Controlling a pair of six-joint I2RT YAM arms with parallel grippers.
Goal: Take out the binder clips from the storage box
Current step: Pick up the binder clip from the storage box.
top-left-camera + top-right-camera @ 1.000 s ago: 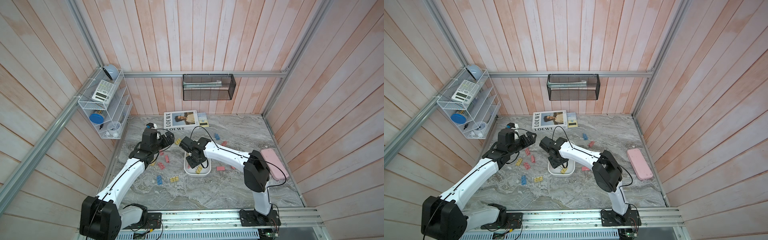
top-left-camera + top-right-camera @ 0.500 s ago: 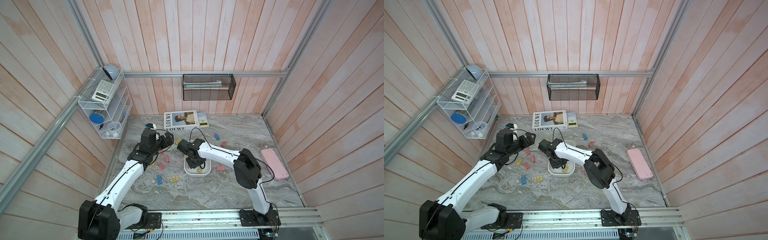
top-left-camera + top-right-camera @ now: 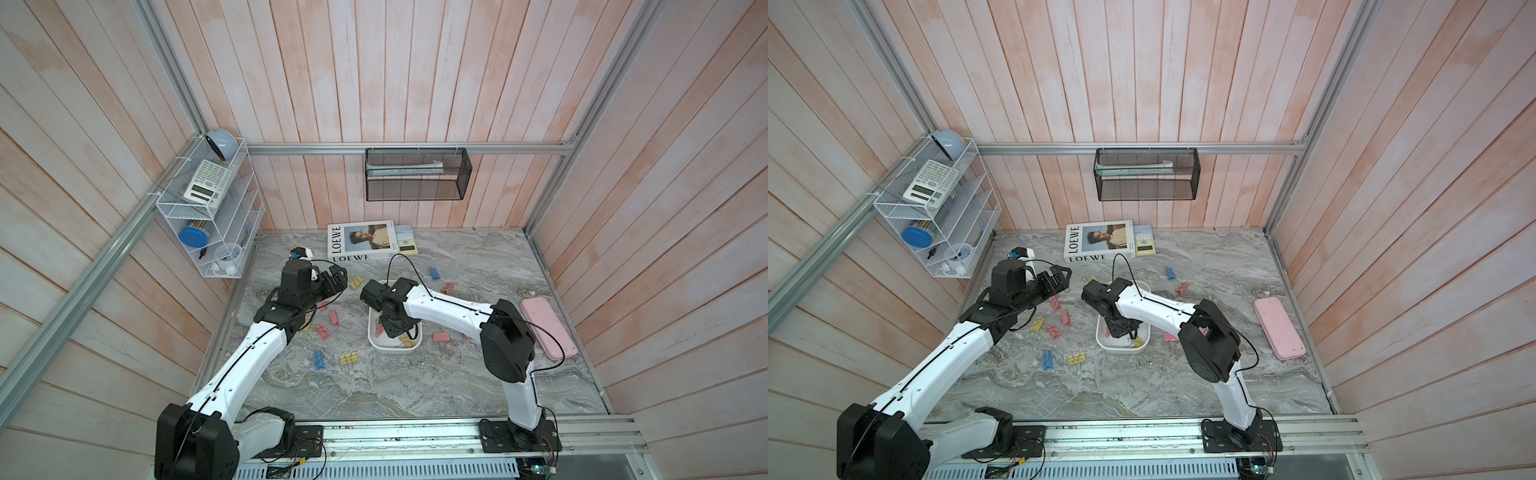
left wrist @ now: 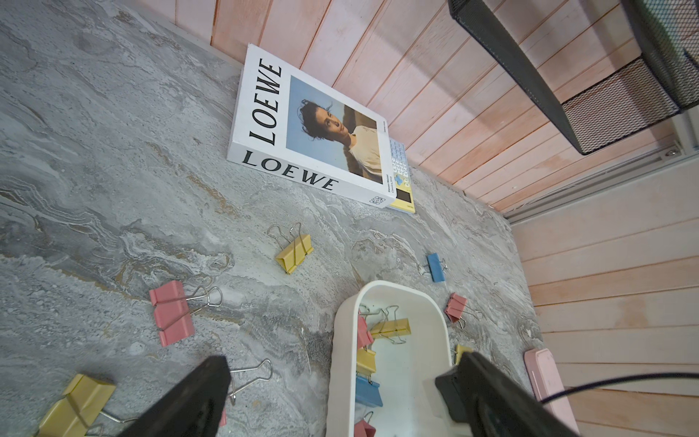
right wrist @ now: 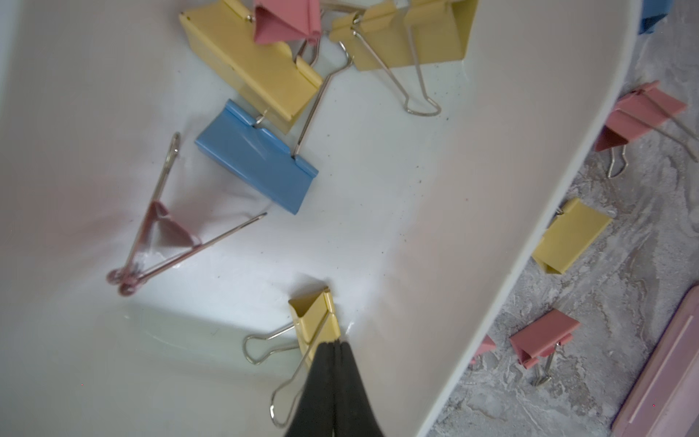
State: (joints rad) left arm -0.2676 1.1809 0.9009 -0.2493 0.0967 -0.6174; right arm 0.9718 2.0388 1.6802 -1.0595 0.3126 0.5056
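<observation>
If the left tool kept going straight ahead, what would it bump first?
Most likely the outer wall of the white storage box, straight ahead of the open left tool in its wrist view. Depth is unclear, so it might clear the rim.

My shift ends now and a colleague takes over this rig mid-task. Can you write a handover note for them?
Left gripper: jaws open, empty, hovering above the table beside the storage box.
Right gripper: jaws shut, inside the box, tips against a yellow clip; a firm hold cannot be confirmed.
Done: many binder clips already lie scattered on the table around the box.
Left: six clips show in the box in the right wrist view, that yellow one included; lift them out.
</observation>
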